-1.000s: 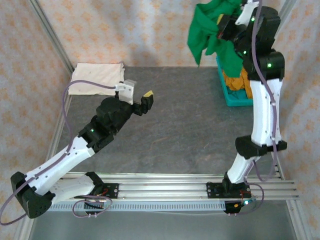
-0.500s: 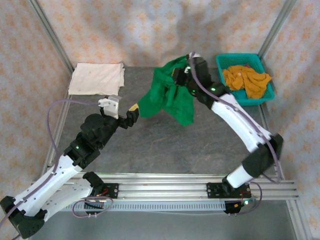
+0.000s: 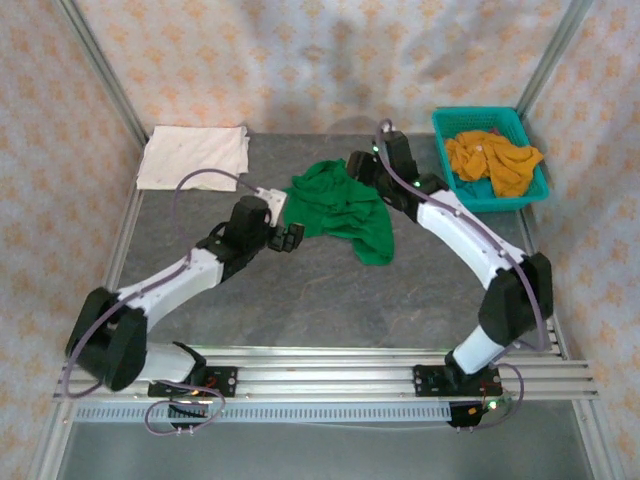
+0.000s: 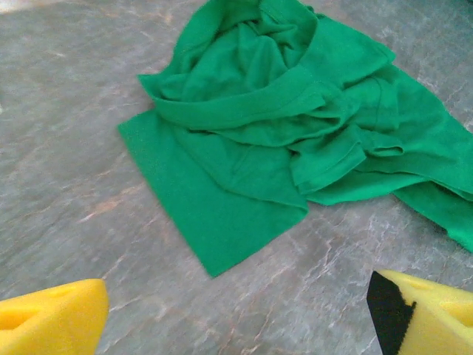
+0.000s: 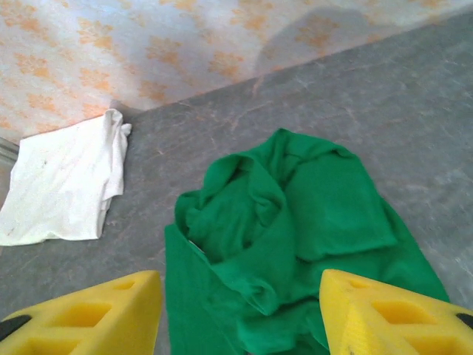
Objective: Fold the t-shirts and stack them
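**Green shirt lies crumpled mid-table, both grippers open beside it**

The green t-shirt (image 3: pixel 340 205) lies in a crumpled heap on the grey table (image 3: pixel 400 300), a little far of centre, with one flat flap spread toward the near left and another reaching toward the near right. Its folds are bunched and overlapping; which part is collar and which is sleeve cannot be told for certain.

The left gripper (image 3: pixel 290 238) hovers well above the table by the shirt's near-left edge. In the left wrist view its yellow pads (image 4: pixel 48 318) stand wide apart with only bare table between them, and the green flap lies just ahead — the jaws hold nothing.

The right gripper (image 5: pixel 240 314) is at the shirt's far side, the arm reaching in from the near right in a long arc. Its yellow fingers (image 5: pixel 392 310) are spread to either side of the wrist view, with the rumpled cloth below and ahead of them. No fabric is pinched between them — the jaws stand open.

The cream-white t-shirt (image 3: pixel 195 155) lies flat and folded in the far-left corner of the table, well apart from the green one. Mustard-orange shirts (image 3: pixel 495 160) are heaped in the teal basket (image 3: pixel 500 203) at the far right.
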### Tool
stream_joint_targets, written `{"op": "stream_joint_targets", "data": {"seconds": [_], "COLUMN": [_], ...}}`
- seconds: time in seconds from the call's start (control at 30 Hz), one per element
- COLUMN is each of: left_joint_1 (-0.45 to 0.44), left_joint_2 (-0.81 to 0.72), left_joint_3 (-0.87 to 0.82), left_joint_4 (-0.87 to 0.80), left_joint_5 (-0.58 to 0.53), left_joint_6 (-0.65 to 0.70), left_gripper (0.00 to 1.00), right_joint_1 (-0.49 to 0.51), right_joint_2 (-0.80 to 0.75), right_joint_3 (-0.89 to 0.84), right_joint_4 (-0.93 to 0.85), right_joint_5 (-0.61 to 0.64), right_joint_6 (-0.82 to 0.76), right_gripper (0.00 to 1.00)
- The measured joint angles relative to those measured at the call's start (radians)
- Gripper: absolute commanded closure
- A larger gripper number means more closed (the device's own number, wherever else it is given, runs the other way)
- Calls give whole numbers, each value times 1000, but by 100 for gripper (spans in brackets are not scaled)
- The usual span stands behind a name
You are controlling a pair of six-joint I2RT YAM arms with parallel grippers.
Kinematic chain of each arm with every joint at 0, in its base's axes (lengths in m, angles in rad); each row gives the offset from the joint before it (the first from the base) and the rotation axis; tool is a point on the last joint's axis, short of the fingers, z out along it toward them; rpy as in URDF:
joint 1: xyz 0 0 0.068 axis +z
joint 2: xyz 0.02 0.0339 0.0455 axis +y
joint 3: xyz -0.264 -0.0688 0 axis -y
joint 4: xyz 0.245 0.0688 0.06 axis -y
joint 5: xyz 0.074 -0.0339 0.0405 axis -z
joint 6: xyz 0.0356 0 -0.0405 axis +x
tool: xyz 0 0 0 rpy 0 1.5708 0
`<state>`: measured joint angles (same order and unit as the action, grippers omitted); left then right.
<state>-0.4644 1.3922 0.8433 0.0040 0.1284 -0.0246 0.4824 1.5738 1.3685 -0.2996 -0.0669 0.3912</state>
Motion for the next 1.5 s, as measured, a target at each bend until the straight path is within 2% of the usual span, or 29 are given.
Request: {"op": "stream_joint_targets", "data": {"seconds": [0.23, 0.4, 0.53, 0.7, 0.83, 0.9, 1.0, 1.03, 1.2, 1.37, 1.5], "left_joint_1": [0, 0, 6, 35, 50, 53, 54, 54, 55, 54, 54], "left_joint_2": [243, 346, 389, 451, 481, 483, 496, 501, 504, 504, 533], "left_joint_3": [110, 135, 158, 224, 256, 259, 286, 297, 306, 306, 306], "left_joint_4": [10, -25, -47, -68, -75, -81, -110, -120, -149, -178, -174], "left_joint_5": [47, 40, 27, 23, 21, 21, 21, 21, 10, 2, 0], "left_joint_6": [-1, -8, -24, -38, -39, -38, -49, -56, -80, -97, -111], "left_gripper": [14, 20, 34, 59, 65, 64, 47, 47, 47, 48, 57], "right_joint_1": [-38, -39, -49, -75, -76, -76, -76, -76, -62, 5, 51], "right_joint_2": [-64, -73, -69, 2, 58, 62, 62, 61, 44, -10, -13], "right_joint_3": [-303, -418, -477, -482, -483, -485, -485, -485, -496, -496, -496], "right_joint_4": [13, 16, 30, 63, 84, 105, 131, 134, 135, 123, 121], "right_joint_5": [-8, -12, -20, -51, -104, -128, -151, -154, -150, -103, -68], "right_joint_6": [51, 87, 117, 140, 160, 171, 182, 185, 185, 180, 181], "right_gripper": [41, 40, 39, 37, 36, 36, 36, 36, 36, 36, 36]}}
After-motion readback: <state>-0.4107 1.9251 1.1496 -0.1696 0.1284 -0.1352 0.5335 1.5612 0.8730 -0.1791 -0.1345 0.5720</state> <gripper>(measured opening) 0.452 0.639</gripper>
